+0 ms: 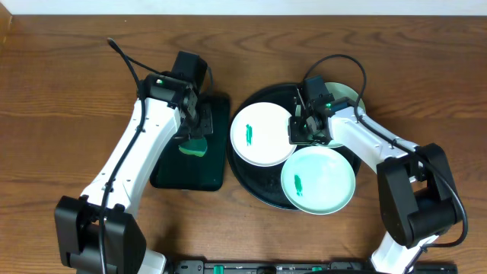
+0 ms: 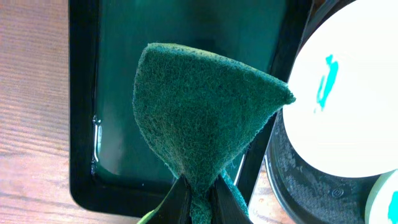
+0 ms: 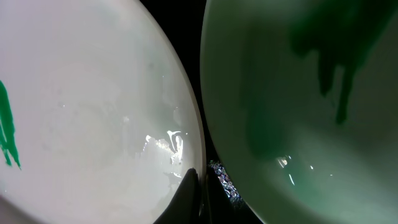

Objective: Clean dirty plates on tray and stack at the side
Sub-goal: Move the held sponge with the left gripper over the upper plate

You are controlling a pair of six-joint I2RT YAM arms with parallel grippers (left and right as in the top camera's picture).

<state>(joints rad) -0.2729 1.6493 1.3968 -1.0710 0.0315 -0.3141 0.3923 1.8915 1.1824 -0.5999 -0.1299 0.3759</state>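
Three plates lie on the round black tray (image 1: 251, 186): a white plate (image 1: 262, 135) with a green smear, a pale mint plate (image 1: 318, 180) with a small smear, and a third plate (image 1: 348, 97) half hidden under the right arm. My right gripper (image 1: 295, 131) is shut on the white plate's right rim. In the right wrist view its fingertips (image 3: 198, 180) pinch the edge of the white plate (image 3: 93, 106), beside a mint plate (image 3: 298, 93). My left gripper (image 2: 199, 183) is shut on a green scouring sponge (image 2: 199, 106), held above the green tray.
A dark green rectangular tray (image 1: 217, 114) with a wet bottom (image 2: 112, 74) sits left of the black tray (image 2: 298, 180). Bare wooden tabletop (image 1: 61, 91) lies at the far left and along the back. A cable (image 1: 125, 57) runs off the left arm.
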